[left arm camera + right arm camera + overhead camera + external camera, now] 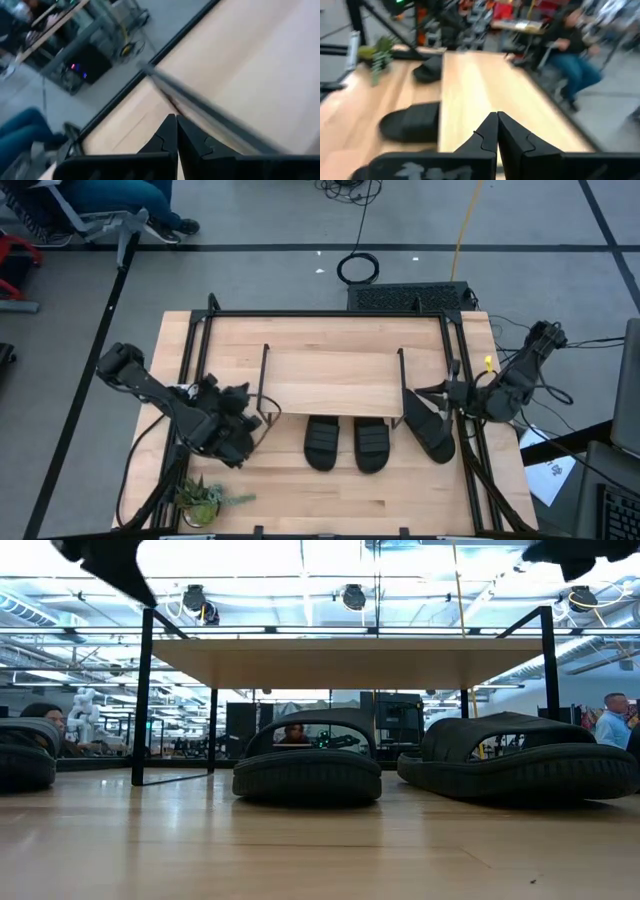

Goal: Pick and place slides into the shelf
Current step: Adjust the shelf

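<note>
Between placements: two slides [345,444] sit half-tucked under the shelf [332,378] at centre frame, another [428,427] lies lower right beside the right gripper [432,392], both jaws shut and empty, so a fresh grab looks next.

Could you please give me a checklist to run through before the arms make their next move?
1. Left gripper free: ok, shut, holding nothing, left of the shelf.
2. Right gripper free: ok, shut and empty, at the shelf's right end.
3. All four slides found: ok. The middle pair lies at the shelf's front, the right slide lies by the right gripper, and the left slide lies by the left arm.
4. Middle pair fully under the shelf: not ok, they stick out in front.
5. Shelf top bare: ok.
6. Right slide clear of the shelf leg: cannot tell.
</note>
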### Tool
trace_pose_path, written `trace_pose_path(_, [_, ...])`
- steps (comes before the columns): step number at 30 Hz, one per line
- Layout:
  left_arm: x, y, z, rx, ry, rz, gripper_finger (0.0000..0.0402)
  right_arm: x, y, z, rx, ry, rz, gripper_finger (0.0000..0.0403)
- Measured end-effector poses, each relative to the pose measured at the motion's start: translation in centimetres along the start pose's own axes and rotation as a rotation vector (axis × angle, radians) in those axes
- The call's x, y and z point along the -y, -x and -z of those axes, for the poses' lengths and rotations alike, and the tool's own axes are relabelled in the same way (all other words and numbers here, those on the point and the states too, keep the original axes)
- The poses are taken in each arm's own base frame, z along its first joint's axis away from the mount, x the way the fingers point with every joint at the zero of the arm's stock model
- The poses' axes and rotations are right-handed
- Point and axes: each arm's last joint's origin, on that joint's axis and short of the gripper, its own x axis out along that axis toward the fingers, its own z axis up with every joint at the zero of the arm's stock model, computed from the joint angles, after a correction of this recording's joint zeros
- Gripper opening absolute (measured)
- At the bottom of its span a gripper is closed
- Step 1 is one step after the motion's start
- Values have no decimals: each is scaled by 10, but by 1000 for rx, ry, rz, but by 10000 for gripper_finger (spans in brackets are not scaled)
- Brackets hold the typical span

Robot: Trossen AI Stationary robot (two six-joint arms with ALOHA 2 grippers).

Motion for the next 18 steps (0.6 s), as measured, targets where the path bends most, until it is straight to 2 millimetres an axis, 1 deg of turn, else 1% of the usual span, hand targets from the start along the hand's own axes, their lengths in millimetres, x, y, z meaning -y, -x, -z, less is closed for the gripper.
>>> trace_pose_path(3, [-6,-5,12,-31,44,-3,0,0,1,5,-57,-47,-63,0])
trace_pose_path(6, [-17,-5,17,-41,78,4,0,0,2,7,-92,-64,-106,0])
trace_pose_path(10, [-24,-10,22,-80,116,-1,0,5,5,10,-162,-86,-104,0])
trace_pose_path(14, [-23,-17,27,-130,124,-16,0,11,8,20,-255,-101,-58,0])
trace_pose_path(18, [-20,-24,29,-173,101,-11,0,14,9,24,-290,-148,-30,0])
